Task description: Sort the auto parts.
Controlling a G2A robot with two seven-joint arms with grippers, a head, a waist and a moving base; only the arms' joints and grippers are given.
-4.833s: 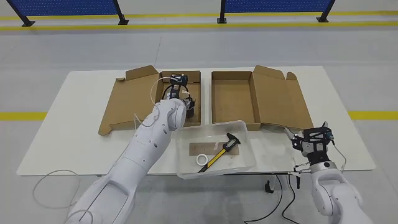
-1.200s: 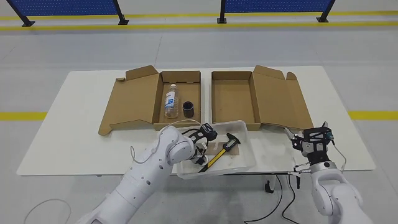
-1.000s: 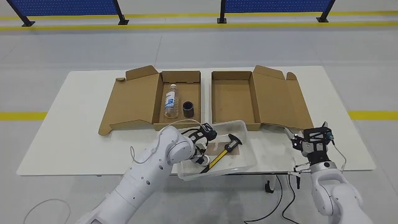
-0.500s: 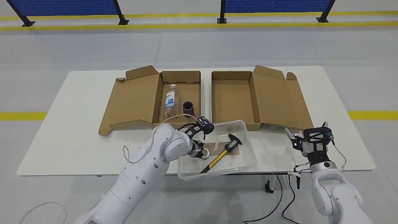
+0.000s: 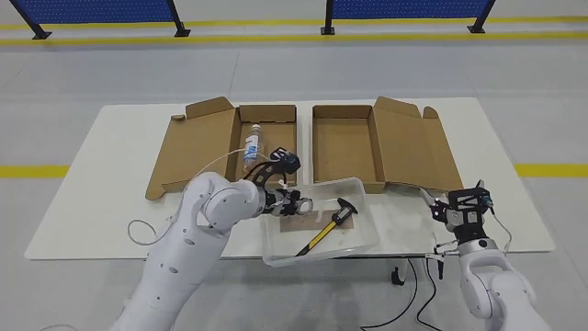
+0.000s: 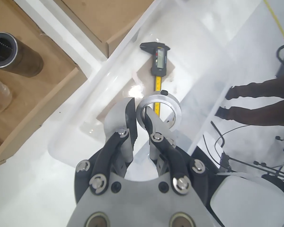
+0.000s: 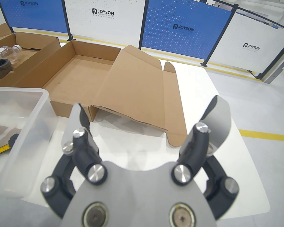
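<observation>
the left claw (image 6: 138,111) is clamped on a metal ring (image 6: 159,109), with one finger (image 6: 122,116) outside the band and the other through its hole. claw and ring hang over the left part of a clear plastic bin (image 5: 370,225). a yellow-and-black caliper (image 6: 158,62) lies on the bin's bottom. just beyond the bin, the left cardboard box (image 5: 197,147) holds a dark cylinder (image 6: 11,53) and a plastic bottle (image 5: 253,140). the right cardboard box (image 5: 344,147) stands beside it. the right claw (image 7: 146,109) is spread wide, gripping nothing, over the table (image 5: 110,184) near its right front corner.
</observation>
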